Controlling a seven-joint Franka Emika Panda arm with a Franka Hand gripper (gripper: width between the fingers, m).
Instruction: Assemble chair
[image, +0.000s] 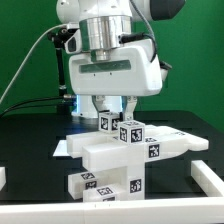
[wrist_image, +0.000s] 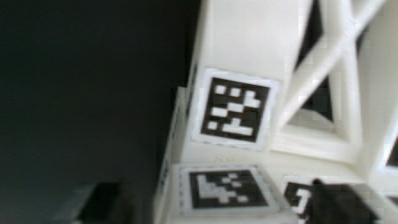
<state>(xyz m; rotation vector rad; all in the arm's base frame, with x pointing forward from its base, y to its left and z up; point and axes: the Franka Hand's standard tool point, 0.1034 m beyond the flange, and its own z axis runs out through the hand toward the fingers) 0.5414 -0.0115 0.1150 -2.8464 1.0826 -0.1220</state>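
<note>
Fingers of our gripper (image: 112, 108) are hanging down over the top of the chair (image: 118, 158). We are looking hard at them, but the robot's big white head is blocking part of the view, so we cannot tell if they are pinching the top block or standing free of it. In the wrist view a dark finger (wrist_image: 102, 203) is showing at the edge, and nothing is showing between it and the white part beside it.

Right under the gripper, the chair is sitting on the black table (image: 30, 150). It is made of white blocks stacked up, with a flat slab sticking out toward the exterior view's right. Little black-and-white tags (image: 130, 133) are dotting its top and front. In the wrist view we are seeing one such tag (wrist_image: 235, 106) up close on a tall white post, with thin white bars crossing next to it.

We are guessing the chair is light, hard plastic. It should not bend or squash. Its sides look smooth, so it could slip if we squeeze only a little. Some parts may just be resting, not locked, so a bump could knock them loose. The best place to hold looks like the two flat sides of the top block, straight from above, away from the thin crossing bars.
</note>
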